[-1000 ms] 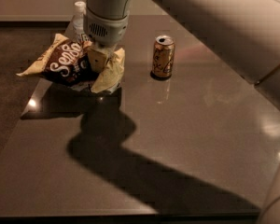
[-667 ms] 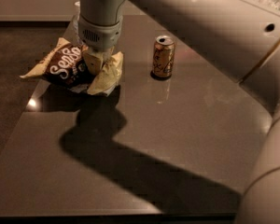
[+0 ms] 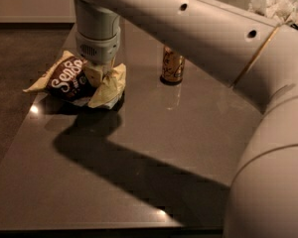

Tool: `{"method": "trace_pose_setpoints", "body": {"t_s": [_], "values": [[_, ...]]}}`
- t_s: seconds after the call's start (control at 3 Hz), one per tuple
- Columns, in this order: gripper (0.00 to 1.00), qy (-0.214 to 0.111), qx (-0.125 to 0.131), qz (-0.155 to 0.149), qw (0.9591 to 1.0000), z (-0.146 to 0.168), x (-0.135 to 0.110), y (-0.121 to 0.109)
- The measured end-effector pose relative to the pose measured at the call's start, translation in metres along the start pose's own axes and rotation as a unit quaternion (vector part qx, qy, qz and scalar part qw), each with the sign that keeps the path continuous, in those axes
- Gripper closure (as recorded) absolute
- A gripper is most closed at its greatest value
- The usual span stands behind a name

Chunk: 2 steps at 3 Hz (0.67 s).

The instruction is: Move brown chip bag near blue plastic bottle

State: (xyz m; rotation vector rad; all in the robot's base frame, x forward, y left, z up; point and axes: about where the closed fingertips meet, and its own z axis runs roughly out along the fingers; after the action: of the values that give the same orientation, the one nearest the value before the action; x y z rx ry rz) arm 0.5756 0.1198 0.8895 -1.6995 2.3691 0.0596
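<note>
Camera view: a dark, glossy table [image 3: 198,118] fills most of the frame, seen from above and at an angle. Its smooth top mirrors a few small points of light.

Near the back left corner lies the brown chip bag [image 3: 64,81]. It is crinkly and dark brown with cream ends and white script lettering. Its left end lies flat and points towards the table's left edge. Its right cream end is folded upward into a stiff, creased flap.

The gripper [image 3: 100,76] comes straight down onto the bag's crumpled middle, between the brown panel and the raised flap. Its pale fingers are opening on a fold of the bag, releasing it. Above it sits a round, pale grey wrist housing [image 3: 97,31] with a small grille on its face.

The robot arm [image 3: 198,29] is thick, smooth and off-white, dotted with small dark holes. It crosses the top of the frame and swells to fill the right side, hiding much of the table's back and right. It casts a broad, angular shadow [image 3: 139,167] across the table's middle.

Right of the bag, and well apart from it, stands a short gold drink can [image 3: 173,64], upright, with a faint reflection below it. Crumpled white paper [image 3: 277,4] shows at the top right, behind the arm. A darker floor [image 3: 10,73] lies beyond the table's left edge.
</note>
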Motion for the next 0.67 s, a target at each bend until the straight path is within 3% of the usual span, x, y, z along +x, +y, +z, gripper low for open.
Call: {"method": "trace_pose_setpoints", "body": {"t_s": [0.67], "values": [[0.15, -0.001, -0.004, -0.004, 1.0, 0.0122, -0.0063, 0.0006]]}}
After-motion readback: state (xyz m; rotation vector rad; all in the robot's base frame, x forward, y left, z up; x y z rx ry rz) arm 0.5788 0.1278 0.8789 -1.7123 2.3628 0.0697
